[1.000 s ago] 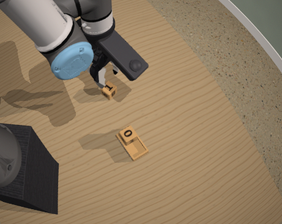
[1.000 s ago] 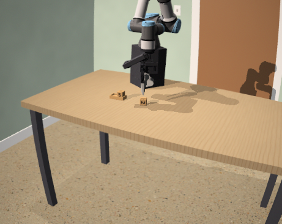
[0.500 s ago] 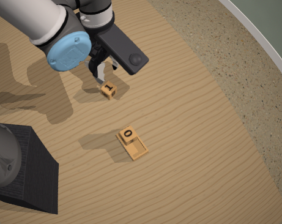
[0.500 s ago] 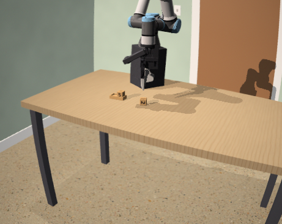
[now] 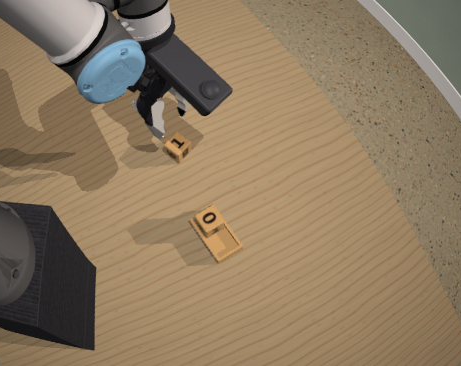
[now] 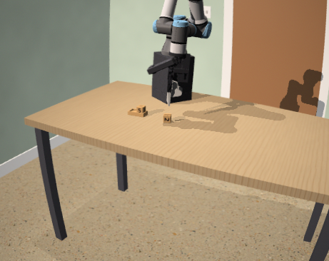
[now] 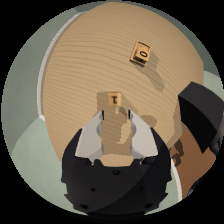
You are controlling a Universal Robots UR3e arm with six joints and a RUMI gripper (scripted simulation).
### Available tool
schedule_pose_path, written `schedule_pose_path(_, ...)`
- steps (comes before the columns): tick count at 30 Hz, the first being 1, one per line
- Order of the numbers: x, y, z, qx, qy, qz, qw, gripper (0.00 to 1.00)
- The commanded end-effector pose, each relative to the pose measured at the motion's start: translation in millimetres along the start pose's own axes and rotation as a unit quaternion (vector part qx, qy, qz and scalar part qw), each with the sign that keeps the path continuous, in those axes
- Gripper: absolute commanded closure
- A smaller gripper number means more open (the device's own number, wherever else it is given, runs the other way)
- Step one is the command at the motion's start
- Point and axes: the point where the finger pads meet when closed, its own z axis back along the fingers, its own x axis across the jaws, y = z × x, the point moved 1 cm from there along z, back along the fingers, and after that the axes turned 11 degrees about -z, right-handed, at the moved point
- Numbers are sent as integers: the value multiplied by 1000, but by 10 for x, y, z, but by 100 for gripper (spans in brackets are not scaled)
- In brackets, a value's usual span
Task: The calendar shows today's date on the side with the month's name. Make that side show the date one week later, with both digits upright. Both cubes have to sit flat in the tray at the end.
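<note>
gripper (image 5: 170, 122) (image 6: 171, 103) (image 7: 116, 110) near the loose cube (image 5: 178, 147) (image 6: 167, 118) (image 7: 115, 99)

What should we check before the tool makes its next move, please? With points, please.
1. Tool (image 5: 170, 122) (image 6: 169, 103) (image 7: 116, 110) free of any cube: ok, its fingers stand apart with nothing between them.
2. Loose cube (image 5: 178, 147) (image 6: 167, 118) (image 7: 115, 99) resting on the table: ok, 1 on top.
3. Other cube (image 5: 208, 220) (image 6: 141, 109) (image 7: 142, 53) in the tray (image 5: 219, 260) (image 6: 133, 114) (image 7: 132, 60): ok, 0 on top.
4. Both cubes in the tray: not ok, one is outside.
5. Room for the second cube: ok, one end is unfilled.
6. Month's name readable: cannot tell.
</note>
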Motion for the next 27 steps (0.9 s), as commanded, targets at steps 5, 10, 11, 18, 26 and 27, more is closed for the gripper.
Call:
schedule_pose_path(5, -29, 28, 19, 76, 18, -10, 997, 71)
schedule_pose_path(10, -36, 16, 29, 91, 24, -10, 996, 71)
schedule_pose_path(11, -36, 15, 30, 92, 25, -10, 995, 71)
schedule_pose_path(18, -34, 15, 30, 93, 24, -10, 995, 71)
schedule_pose_path(26, -17, 13, 10, 122, 24, -11, 992, 71)
schedule_pose_path(27, -14, 12, 7, 129, 24, -12, 991, 71)
